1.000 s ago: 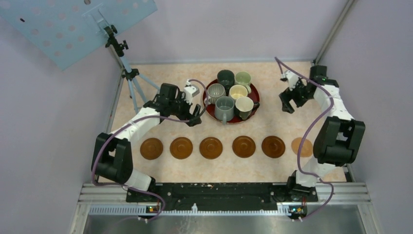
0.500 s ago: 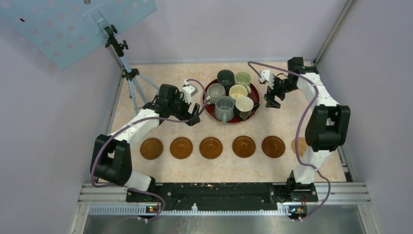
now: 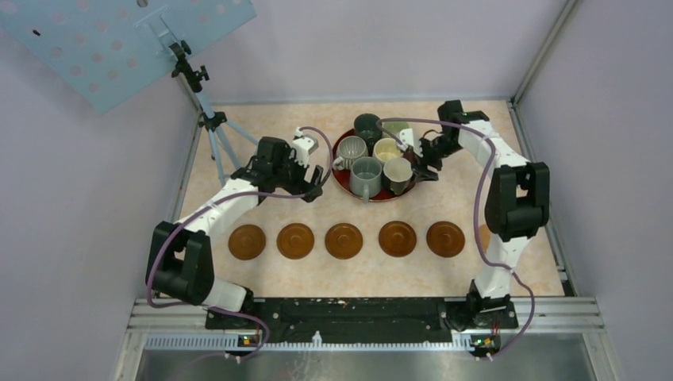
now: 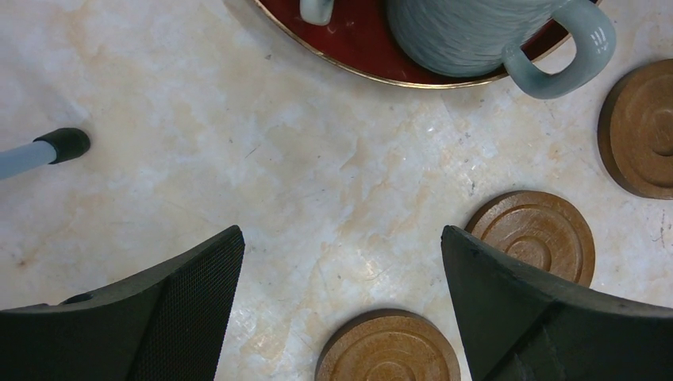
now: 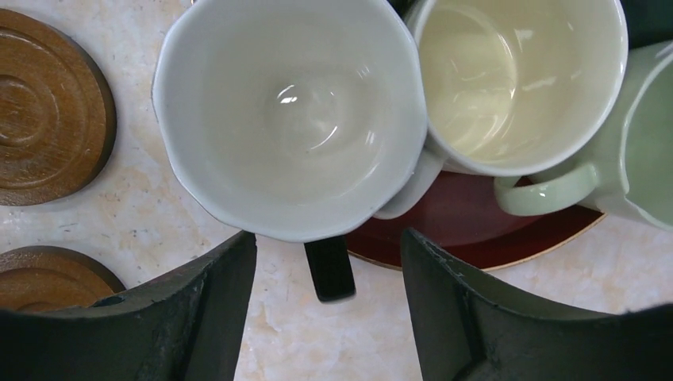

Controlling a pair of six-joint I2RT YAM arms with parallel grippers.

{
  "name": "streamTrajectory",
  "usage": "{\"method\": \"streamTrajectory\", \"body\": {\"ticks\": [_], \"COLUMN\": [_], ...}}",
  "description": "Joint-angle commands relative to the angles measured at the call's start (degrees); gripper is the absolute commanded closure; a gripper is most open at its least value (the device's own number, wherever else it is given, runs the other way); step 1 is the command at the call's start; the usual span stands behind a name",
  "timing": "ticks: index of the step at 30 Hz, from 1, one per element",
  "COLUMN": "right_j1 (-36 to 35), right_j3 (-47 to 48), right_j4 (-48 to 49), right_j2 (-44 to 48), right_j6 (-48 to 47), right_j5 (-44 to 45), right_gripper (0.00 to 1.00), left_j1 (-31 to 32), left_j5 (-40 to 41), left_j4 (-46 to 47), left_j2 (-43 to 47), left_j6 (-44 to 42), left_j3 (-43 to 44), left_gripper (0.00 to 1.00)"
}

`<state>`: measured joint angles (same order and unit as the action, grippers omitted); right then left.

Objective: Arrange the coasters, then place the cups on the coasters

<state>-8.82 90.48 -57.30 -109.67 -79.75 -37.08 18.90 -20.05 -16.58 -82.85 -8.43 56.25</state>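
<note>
Marbled counter (image 4: 238,159). Right claw (image 5: 327,254) spread astride dark handle (image 5: 331,274) of off-white cup (image 5: 294,119), not yet pinching. Glazed ceramic, likely rigid, slick, chippable; take handle squarely. Left claw (image 4: 341,232) spread, empty.

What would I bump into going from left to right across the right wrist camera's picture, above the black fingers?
two brown coasters → white cup → cream-yellow cup → pale green cup
</note>
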Motion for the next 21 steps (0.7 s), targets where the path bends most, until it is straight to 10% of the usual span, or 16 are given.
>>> {"method": "streamTrajectory", "body": {"ticks": [1, 21], "right_j1": [-1.9, -4.51], "right_j3": [-0.61, -5.69], "right_j4": [-0.36, 5.43], "right_j2": [0.26, 1.56], "right_j6": [-1.97, 4.38], "right_j5": [-1.44, 1.14], "right_gripper": [0.38, 0.63], "left_j1": [-0.52, -0.8], "left_j5": [1.86, 0.72], "left_j4": [2.75, 3.31], "left_j2": [2.03, 2.17], "left_j6": [1.63, 1.9], "left_j3": [-1.26, -1.66], "left_gripper": [0.01, 0.01]}}
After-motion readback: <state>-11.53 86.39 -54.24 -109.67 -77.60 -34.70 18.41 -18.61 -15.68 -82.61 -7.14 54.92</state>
